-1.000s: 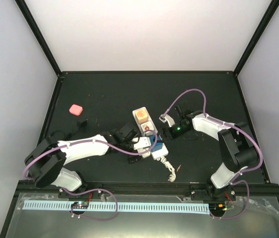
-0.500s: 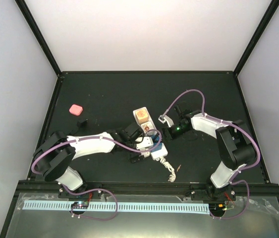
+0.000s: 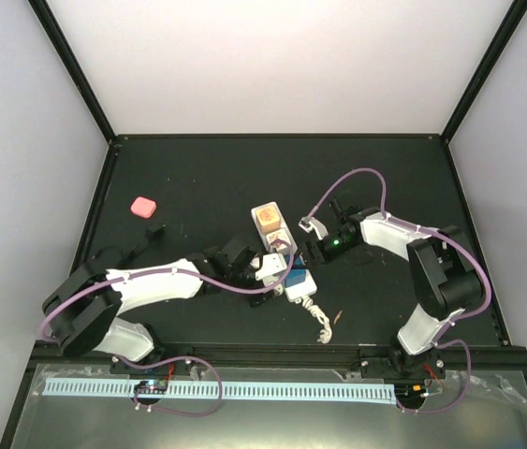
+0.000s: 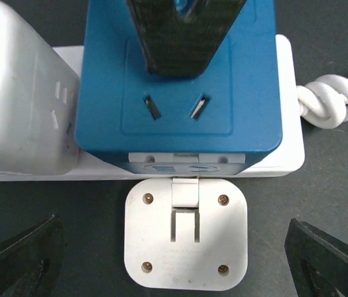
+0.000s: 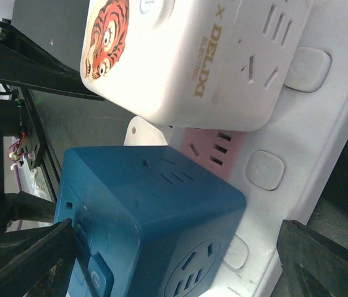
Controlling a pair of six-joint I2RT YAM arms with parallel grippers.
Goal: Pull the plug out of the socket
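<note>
1. The socket [image 4: 290, 111] lies slantwise near the middle of the surface [image 3: 197, 178], with its bundled cord [image 4: 337, 99] at the end nearest my bases. Three cubes stand plugged in along it: a blue cube [image 4: 180, 111] next to the cord, a white tiger cube [image 5: 180, 55] beside that, and an orange-topped cube [image 3: 266, 220] at the far end.
2. My left hand [image 4: 174, 263] is spread as wide as it goes and holds nothing. It sits low beside the strip, facing the blue cube's side. A flat white plate [image 4: 186, 247] with four screws lies on the surface between my fingers, right against the strip's edge.
3. My right hand [image 5: 174, 266] comes in from the opposite side, also wide open and empty. The blue and tiger cubes fall within its span, and I see no contact with either.
4. Both hands frame the blue cube, so I take it for the plug to pull. That is my guess.
5. I expect hard, glossy plastic: stiff and light, but slick under my pads. Only the friction of its prongs should hold it in.
6. The strip looks light too, so it would probably lift along with the cube unless one hand pins it down.
7. I would grip two opposite flat faces, low on the cube and clear of its side button, then pull straight out without rocking.
</note>
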